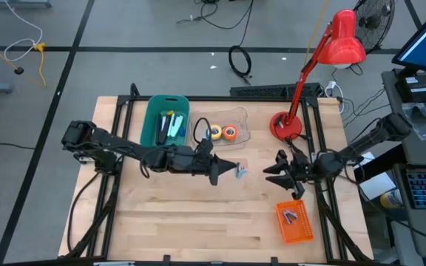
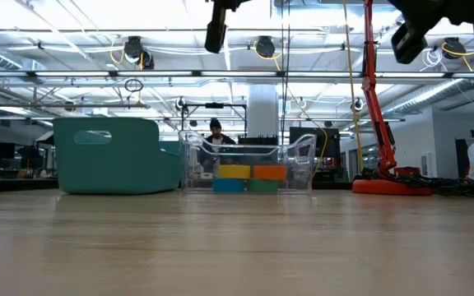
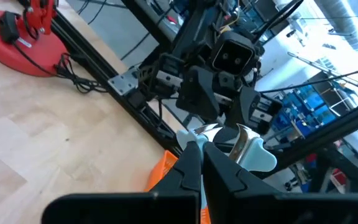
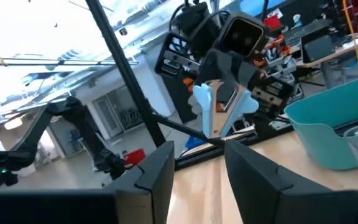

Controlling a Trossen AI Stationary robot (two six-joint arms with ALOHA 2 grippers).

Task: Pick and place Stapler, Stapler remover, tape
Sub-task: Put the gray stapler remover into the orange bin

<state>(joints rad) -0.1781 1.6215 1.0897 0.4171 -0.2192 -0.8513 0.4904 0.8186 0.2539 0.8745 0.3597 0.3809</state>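
My left gripper [image 1: 224, 171] hangs over the table's middle, shut on the staple remover [image 1: 239, 172], a small piece with light blue wings and chrome jaws [image 3: 241, 146]. My right gripper [image 1: 278, 171] faces it from the table's right, a short gap away, open and empty [image 4: 196, 158]. The right wrist view shows the staple remover [image 4: 219, 102] in the other arm's fingers. Yellow tape [image 2: 234, 171] and orange tape [image 2: 269, 172] sit on blue tape [image 2: 229, 185] and green tape [image 2: 262, 186] inside a clear container [image 2: 303, 156]. I cannot make out a stapler. My left gripper pinches the staple remover between its two fingertips [image 3: 191, 163] at the end nearest them [image 3: 211, 138]. The fingers come roughly level, pointing toward the table's right. The blue wings [image 3: 263, 158] stick out beyond the fingertips. The remover is lifted clear of the table.
A teal bin [image 1: 165, 122] with green and yellow items stands at the far left, the clear container [image 1: 224, 131] beside it. A red desk lamp [image 1: 287, 125] stands at the far right. An orange tray [image 1: 294, 222] with a small item lies near right. Bare wood fills the near middle.
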